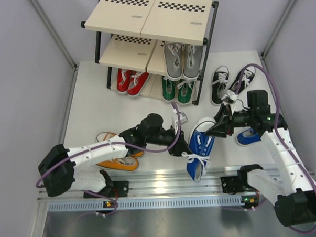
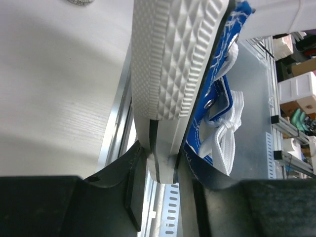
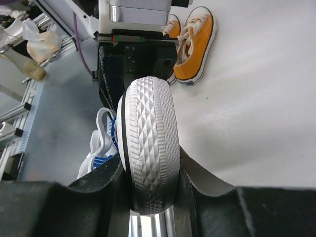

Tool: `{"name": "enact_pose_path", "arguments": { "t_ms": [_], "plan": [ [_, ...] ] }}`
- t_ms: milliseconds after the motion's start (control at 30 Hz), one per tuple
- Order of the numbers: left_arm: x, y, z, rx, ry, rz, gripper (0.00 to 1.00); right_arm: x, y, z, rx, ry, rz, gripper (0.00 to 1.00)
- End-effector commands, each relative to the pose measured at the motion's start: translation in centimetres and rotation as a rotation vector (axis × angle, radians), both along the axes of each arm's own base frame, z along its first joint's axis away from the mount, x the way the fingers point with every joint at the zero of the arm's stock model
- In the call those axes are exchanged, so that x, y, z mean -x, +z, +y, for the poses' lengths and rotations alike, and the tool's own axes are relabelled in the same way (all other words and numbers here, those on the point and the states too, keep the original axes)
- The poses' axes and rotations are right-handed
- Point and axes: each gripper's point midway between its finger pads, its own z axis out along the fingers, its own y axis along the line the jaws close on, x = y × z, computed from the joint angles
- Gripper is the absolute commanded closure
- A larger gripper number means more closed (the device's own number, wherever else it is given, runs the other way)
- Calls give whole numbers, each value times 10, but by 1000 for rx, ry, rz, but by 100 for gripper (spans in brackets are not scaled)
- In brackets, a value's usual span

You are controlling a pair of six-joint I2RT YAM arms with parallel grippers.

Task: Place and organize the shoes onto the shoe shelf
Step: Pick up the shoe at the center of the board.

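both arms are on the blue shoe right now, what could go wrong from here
1. The left gripper and the right gripper both clamp the same blue shoe, which is held off the table. If they move out of step, it may twist out of one grip.
2. Its loose laces dangle close to the metal rail at the table's near edge and might snag there.

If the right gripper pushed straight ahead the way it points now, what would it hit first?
The right gripper is clamped on the blue shoe, so its sole comes first; beyond, the left gripper holding the same shoe looks next, depth unclear.
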Motion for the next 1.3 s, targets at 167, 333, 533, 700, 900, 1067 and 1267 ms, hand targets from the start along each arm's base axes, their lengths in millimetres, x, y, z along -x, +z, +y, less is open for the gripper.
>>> {"name": "enact_pose_path", "arguments": {
  "t_ms": [167, 333, 533, 700, 900, 1067, 1267],
  "plan": [
    [-47, 75, 37, 187, 375, -213, 20, -22, 26, -16, -70, -132, -31, 100],
    [-41, 74, 65, 206, 448, -218, 15, -59, 22, -38, -78, -313, 66, 100],
    [-34, 39, 58, 129, 443, -163, 11, -92, 16, -54, -107, -438, 197, 100],
    [-25, 27, 38, 88, 412, -172, 11, -101, 9, -62, -124, -481, 270, 100],
    [-27, 30, 25, 186, 447, -114, 10, -102, 7, -65, -142, -500, 284, 100],
    [-28, 23, 16, 215, 452, -57, 9, -102, 7, -65, -154, -494, 304, 100],
    [-24, 9, 9, 178, 406, -65, 7, -100, 9, -65, -172, -481, 314, 100]
  ]
}}
